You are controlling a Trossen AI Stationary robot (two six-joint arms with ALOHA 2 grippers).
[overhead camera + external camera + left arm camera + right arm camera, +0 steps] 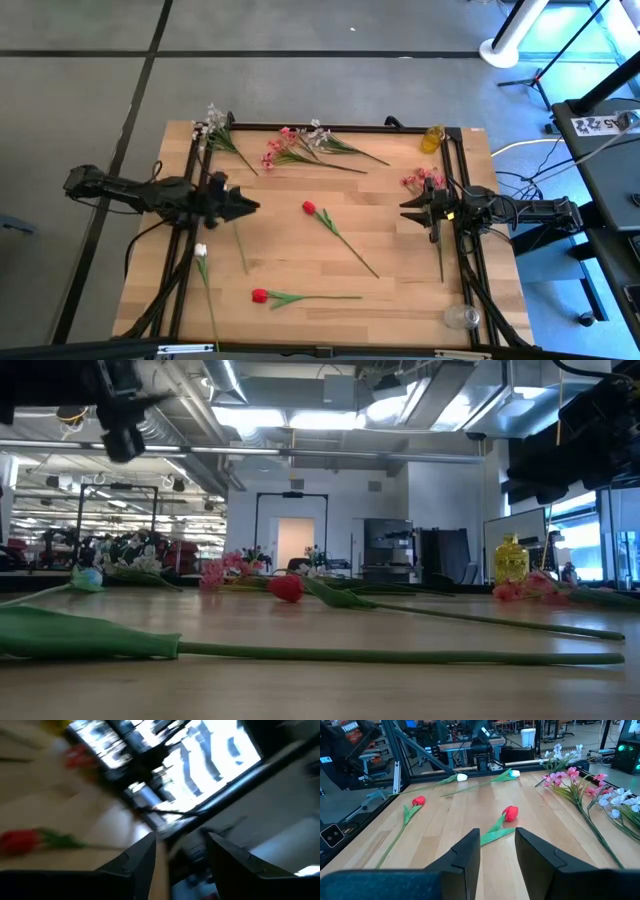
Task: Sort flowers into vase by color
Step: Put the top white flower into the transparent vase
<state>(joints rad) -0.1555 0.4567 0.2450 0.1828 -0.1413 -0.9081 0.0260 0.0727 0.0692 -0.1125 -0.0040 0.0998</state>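
My left gripper (254, 206) (180, 857) hovers open above the table's left half, over a white tulip's stem (240, 246). My right gripper (404, 208) (497, 851) is open too, level, pointing toward the table's left. Ahead of it lies a red tulip (309, 207) (510, 812). A second red tulip (259, 295) (419, 800) lies near the near edge, and another white tulip (201, 250) near the left edge. Pink sprays (275, 150) (420, 181) and white sprays (213, 120) (318, 135) lie along the far edge.
A yellow vase (432, 138) (510, 558) stands at the far right corner and a clear glass vase (462, 317) at the near right corner. Black frame rails (190, 250) (470, 270) run along both table sides. Bare wood shows mid-table.
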